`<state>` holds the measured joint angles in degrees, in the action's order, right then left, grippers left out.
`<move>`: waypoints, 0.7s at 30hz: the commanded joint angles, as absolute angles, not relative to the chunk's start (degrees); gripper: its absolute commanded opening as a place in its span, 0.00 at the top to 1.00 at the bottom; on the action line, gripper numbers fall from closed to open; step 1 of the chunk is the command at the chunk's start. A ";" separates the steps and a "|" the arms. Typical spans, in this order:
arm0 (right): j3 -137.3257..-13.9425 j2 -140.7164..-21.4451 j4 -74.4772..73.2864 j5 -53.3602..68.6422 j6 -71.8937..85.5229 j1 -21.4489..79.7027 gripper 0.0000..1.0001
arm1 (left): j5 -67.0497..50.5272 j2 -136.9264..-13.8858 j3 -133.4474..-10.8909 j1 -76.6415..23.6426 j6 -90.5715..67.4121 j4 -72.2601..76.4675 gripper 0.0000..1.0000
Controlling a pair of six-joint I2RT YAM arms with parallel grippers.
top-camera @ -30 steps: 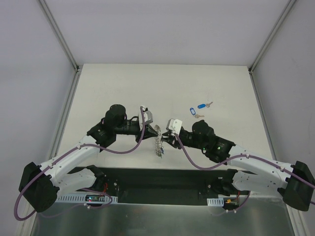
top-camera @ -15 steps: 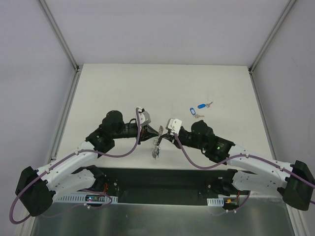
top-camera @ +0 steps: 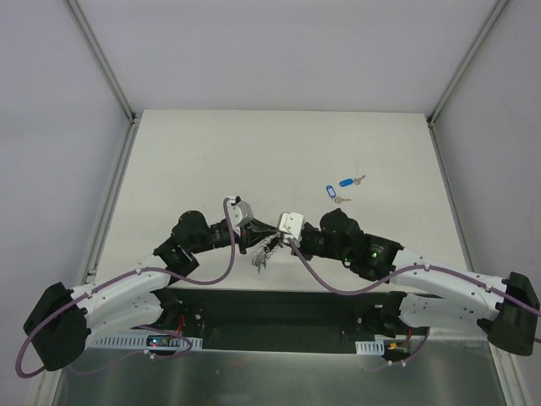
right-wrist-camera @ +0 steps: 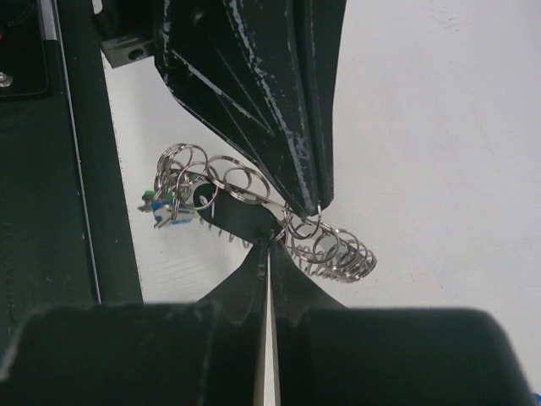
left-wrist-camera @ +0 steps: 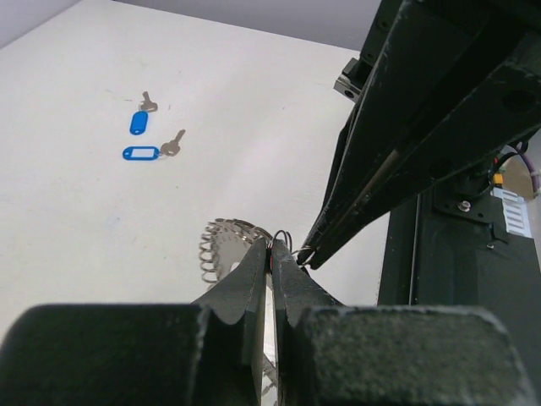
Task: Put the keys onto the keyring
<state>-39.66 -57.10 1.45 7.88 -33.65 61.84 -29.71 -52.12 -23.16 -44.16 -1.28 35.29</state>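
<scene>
The keyring [top-camera: 261, 252], a grey loop edged with small wire rings, hangs well above the table between both grippers. My left gripper [left-wrist-camera: 272, 247] is shut, pinching one small wire ring on its rim [left-wrist-camera: 221, 243]. My right gripper [right-wrist-camera: 270, 240] is shut on the keyring's edge [right-wrist-camera: 254, 203], right beside the left fingertips [right-wrist-camera: 314, 196]. A blue tag [right-wrist-camera: 166, 211] hangs among the wire rings at the keyring's far end. Two loose keys with blue tags [top-camera: 344, 181] [top-camera: 331, 193] lie on the table beyond the right arm. They also show in the left wrist view as the keys [left-wrist-camera: 140, 121] [left-wrist-camera: 144, 153].
The black base plate [top-camera: 279, 309] runs along the near edge under both arms. Purple cables [top-camera: 321, 275] loop off each wrist. Metal frame posts [top-camera: 106, 63] and pale walls bound the white table [top-camera: 254, 152] on the left, right and far sides.
Both grippers turned a little with the keyring, which turned from upright towards flat. The right gripper closed on the keyring's edge. The loose keys have not moved.
</scene>
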 commanded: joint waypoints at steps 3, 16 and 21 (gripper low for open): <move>-45.00 -57.83 0.26 6.07 -34.90 64.34 0.92 | -24.17 -52.29 -20.22 -45.53 -3.51 52.11 1.00; -41.93 -50.63 -0.18 -3.08 -27.69 62.58 0.66 | -23.73 -52.56 -17.14 -45.88 -4.57 56.51 1.00; -41.22 -51.59 3.86 -0.53 -28.65 61.70 0.65 | -23.47 -52.91 -16.79 -46.14 -5.27 58.01 1.00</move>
<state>-41.69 -51.48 -0.99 -1.08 -29.39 62.35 -23.92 -53.15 -16.86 -45.39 -3.75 50.33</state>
